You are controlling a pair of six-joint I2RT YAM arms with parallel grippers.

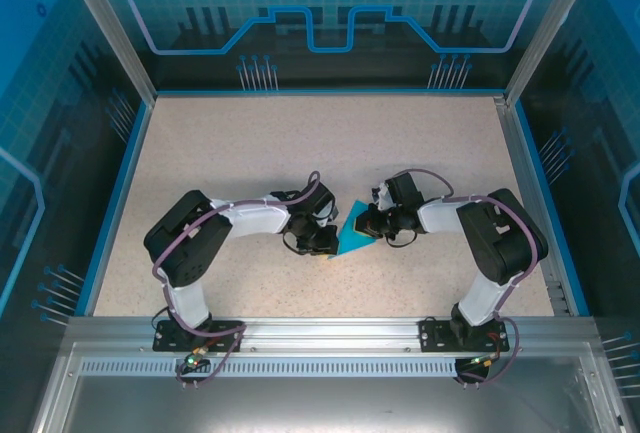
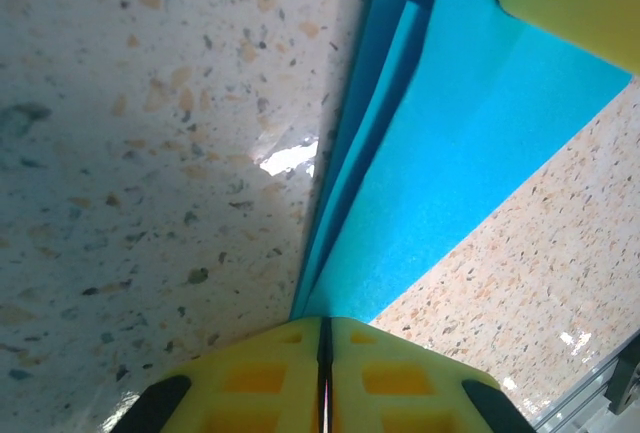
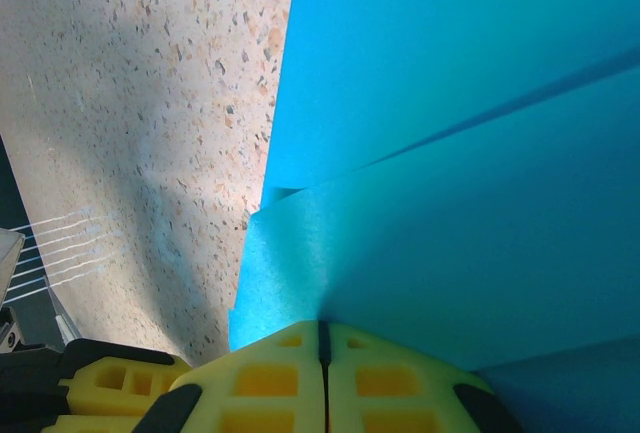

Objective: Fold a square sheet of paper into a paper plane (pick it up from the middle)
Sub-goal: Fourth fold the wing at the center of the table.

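Grippers meet near the middle of the speckled table [image 1: 300,143], the right pressed shut, the left slightly open. Each black-and-white arm rises from its base at the near edge, elbow bent outward, forearm angled inward and low, so the two wrists face each other. Between them lies the cyan sheet of paper [image 1: 352,237], folded into overlapping layers with a pointed end. The left gripper [image 1: 325,244] has its yellow pads slightly open where the paper's narrow tip [image 2: 300,311] meets them. The right gripper [image 1: 373,225] clamps the opposite side, with a layered edge [image 3: 300,283] running straight into its closed pads [image 3: 250,373].
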